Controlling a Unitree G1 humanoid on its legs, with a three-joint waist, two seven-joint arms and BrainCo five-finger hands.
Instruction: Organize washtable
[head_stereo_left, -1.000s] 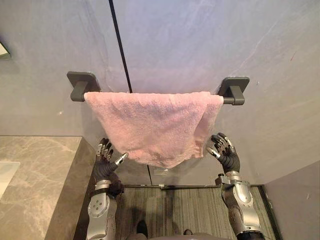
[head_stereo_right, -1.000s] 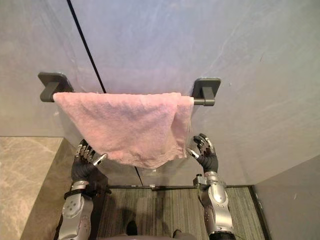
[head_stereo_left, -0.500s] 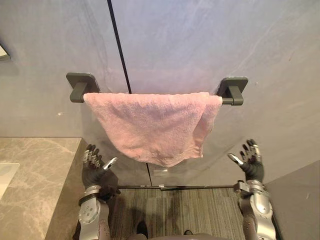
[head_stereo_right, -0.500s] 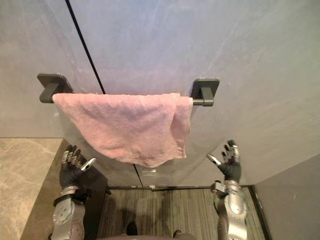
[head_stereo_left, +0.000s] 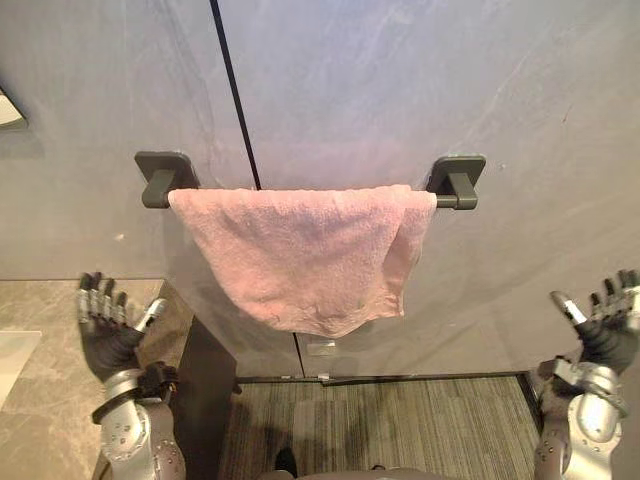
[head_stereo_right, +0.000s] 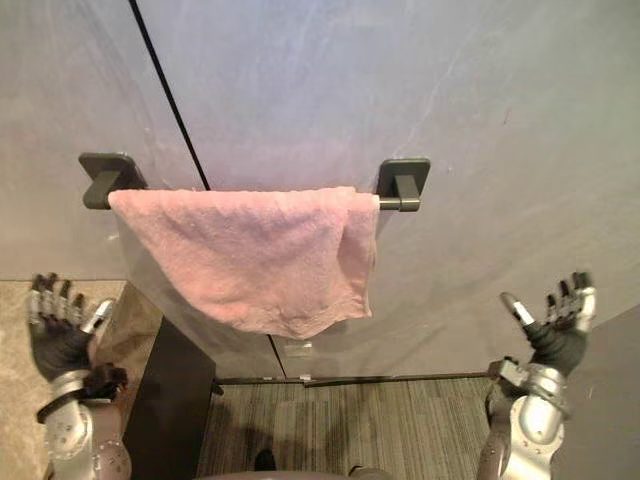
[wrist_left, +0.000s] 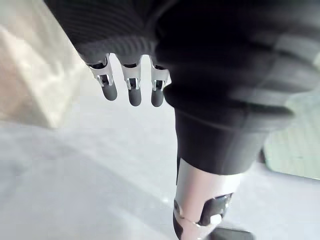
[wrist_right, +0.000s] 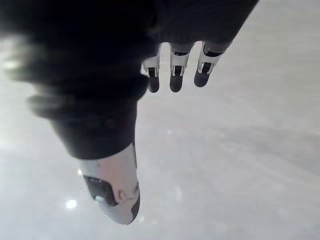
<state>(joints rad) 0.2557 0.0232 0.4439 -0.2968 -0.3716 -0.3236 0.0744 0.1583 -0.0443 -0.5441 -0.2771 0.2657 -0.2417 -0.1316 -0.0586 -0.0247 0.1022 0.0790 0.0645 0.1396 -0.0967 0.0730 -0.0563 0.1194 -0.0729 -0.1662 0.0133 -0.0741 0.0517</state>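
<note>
Drawn back: left hand (head_stereo_left: 108, 330) and right hand (head_stereo_left: 605, 325), now wide of the draped pink terry towel (head_stereo_left: 300, 250) — fingers spread, empty. Likely soft, light — pinch the lower hem.

Bathroom: pink towel (head_stereo_left: 305, 250) on wall rail (head_stereo_left: 455, 182), marble counter (head_stereo_left: 40, 310).

— What does the towel (head_stereo_left: 300, 250) hide?
— Most of the rail (head_stereo_left: 446, 201): from the left bracket (head_stereo_left: 163, 172) almost to the right bracket (head_stereo_left: 458, 172), where a short stub shows. The dark seam (head_stereo_left: 232, 90) in the wall passes behind it too.
— And at the edges?
— The counter (head_stereo_left: 45, 430) is cut off left and below. A pale shape (head_stereo_left: 12, 358) on it and a sliver (head_stereo_left: 8, 108) higher up are cropped; I can't tell what they are.
— The label (head_stereo_left: 320, 346) under the towel?
— Too small to make out. In the wrist views the dark cover of the left hand (wrist_left: 130, 90) and of the right hand (wrist_right: 175, 75) is a blur.
</note>
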